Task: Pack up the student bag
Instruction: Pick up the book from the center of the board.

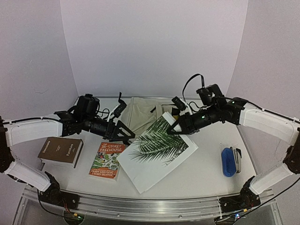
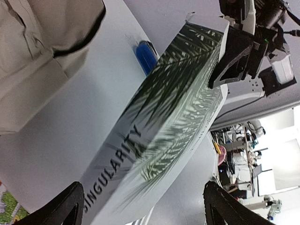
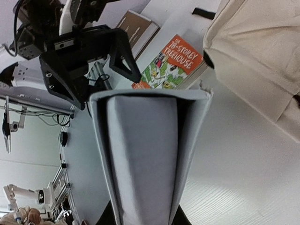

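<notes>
Student bag (image 1: 140,112) is lying at the far middle of the tabletop (image 1: 206,173), just behind the palm-leaf book (image 1: 157,150). Right tool (image 1: 174,127) is clamping the book's far corner. Left tool (image 1: 129,137) is standing wide open at the book's left edge, gripping nothing.

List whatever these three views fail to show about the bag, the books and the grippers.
student bag: top view, whether it is unzipped; the palm-leaf book covers its near part.
brown book: top view, cover print too small to read.
blue object: top view, too small to identify.
right gripper: right wrist view, fingers mostly hidden by the book, rest cut off at the bottom edge.
</notes>
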### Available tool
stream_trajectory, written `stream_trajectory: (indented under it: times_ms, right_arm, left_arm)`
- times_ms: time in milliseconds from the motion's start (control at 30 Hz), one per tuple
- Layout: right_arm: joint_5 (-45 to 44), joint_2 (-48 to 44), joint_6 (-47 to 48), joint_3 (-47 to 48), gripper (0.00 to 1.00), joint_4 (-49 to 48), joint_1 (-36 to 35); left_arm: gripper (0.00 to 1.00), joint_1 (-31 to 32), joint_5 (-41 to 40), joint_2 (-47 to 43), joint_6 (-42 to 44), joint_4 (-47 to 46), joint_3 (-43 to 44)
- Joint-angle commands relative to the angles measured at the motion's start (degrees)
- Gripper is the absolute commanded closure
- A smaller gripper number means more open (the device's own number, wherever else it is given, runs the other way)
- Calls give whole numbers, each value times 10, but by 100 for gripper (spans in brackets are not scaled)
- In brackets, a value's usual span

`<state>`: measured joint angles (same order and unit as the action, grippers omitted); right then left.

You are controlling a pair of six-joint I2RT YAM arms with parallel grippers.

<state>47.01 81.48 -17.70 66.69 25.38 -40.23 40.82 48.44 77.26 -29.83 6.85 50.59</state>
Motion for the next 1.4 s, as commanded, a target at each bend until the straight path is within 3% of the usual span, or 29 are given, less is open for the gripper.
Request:
stream_trajectory:
  times_ms: [0,133,400,667,867,1133,1367]
  right_arm:
    - [-106,-51,-46,83,86,-31,55]
    - [-131,-59,-65,122,87,-31,130]
    - [-281,-23,-80,186,88,-34,185]
    - [-410,-39,-110,205,89,-63,201]
    - [-483,-67,-110,206,88,-66,204]
    - [-545,-106,-113,178,88,-64,204]
    - [-544,-129,-119,156,87,-61,204]
  left_arm:
    - [11,-42,-81,-38,-18,-19,29]
    - [10,-65,-99,-6,-29,-19,73]
    - [12,-70,-129,153,-52,-10,213]
    - [15,-34,-155,284,-32,2,346]
    - [15,28,-234,383,38,67,475]
    - [11,64,-313,491,67,103,616]
    - [7,79,-389,554,85,143,705]
